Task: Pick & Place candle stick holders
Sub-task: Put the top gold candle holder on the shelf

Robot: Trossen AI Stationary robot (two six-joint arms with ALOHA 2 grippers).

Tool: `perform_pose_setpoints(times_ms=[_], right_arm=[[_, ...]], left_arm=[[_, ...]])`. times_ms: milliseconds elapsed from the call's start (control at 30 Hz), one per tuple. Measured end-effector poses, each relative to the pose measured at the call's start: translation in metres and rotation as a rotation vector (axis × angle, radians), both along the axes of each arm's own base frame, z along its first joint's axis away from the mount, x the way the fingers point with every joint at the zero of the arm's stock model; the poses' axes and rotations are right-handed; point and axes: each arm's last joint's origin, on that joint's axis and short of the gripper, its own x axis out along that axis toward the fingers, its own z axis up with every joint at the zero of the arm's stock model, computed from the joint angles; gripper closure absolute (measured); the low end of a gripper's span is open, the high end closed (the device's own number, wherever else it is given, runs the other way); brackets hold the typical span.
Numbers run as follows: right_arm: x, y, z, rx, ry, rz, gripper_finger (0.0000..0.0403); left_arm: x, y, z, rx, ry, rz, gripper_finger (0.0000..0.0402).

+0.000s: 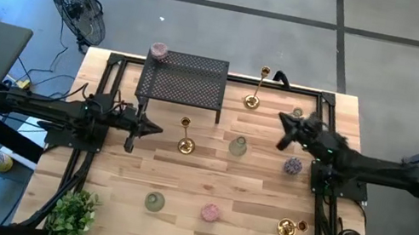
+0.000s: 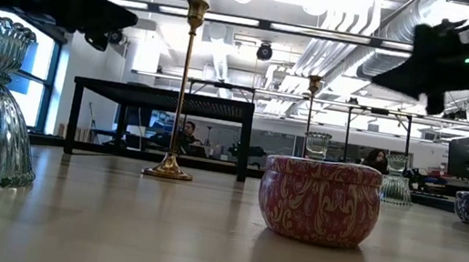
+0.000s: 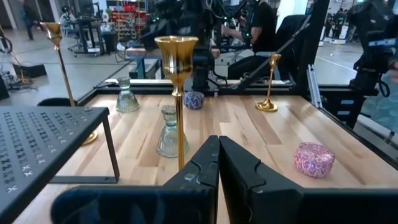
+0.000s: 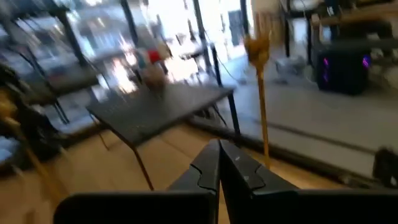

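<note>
Left gripper (image 1: 154,130) is seen closed, empty, aimed at 3 o'clock toward the tall gold candlestick (image 1: 184,141) just beside it, mid-table. Right gripper (image 1: 284,128) is closed too, empty, raised near the far edge at 1 o'clock. Candlestick is judged stiff, slick, top-heavy; the slim stem should be gripped low. Its cup (image 3: 176,50) is shown in the left wrist view, and visible from above.

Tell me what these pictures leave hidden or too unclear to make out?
- Right wrist view: motion blur; the pink holder on the black rack is just a smear.
- Low view: both arms are dark silhouettes cut by the top edge.
- High view: the glass holder beside the right gripper is too small to detail.
</note>
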Motion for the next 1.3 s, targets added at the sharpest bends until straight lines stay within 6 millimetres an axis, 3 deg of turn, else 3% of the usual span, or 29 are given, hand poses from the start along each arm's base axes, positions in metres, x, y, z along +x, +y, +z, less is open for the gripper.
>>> perform_pose_setpoints(times_ms=[167,400,767,900,1133,1300], right_arm=[[0.035,-0.021,-0.002,0.061,0.089,0.0,0.0403],[0.068,-0.066,0.0,0.145,0.15,-0.087,0.0393],[0.091,-0.105,0.016,0.158,0.227,-0.132,0.0248],[0.096,-0.116,0.014,0.157,0.251,-0.191,0.0223],[0.105,-0.132,0.001,0.163,0.259,-0.209,0.024],[0.11,-0.133,0.002,0.128,0.229,-0.165,0.0303]], left_arm=[[0.0,0.0,0.0,0.003,0.001,0.002,0.0397],[0.0,0.0,-0.001,-0.005,0.007,-0.01,0.0397],[0.0,0.0,-0.001,-0.006,0.011,-0.01,0.0397],[0.0,0.0,-0.001,-0.004,0.011,-0.009,0.0397],[0.0,0.0,-0.001,-0.004,0.011,-0.009,0.0397],[0.0,0.0,-0.001,-0.004,0.011,-0.009,0.0397]])
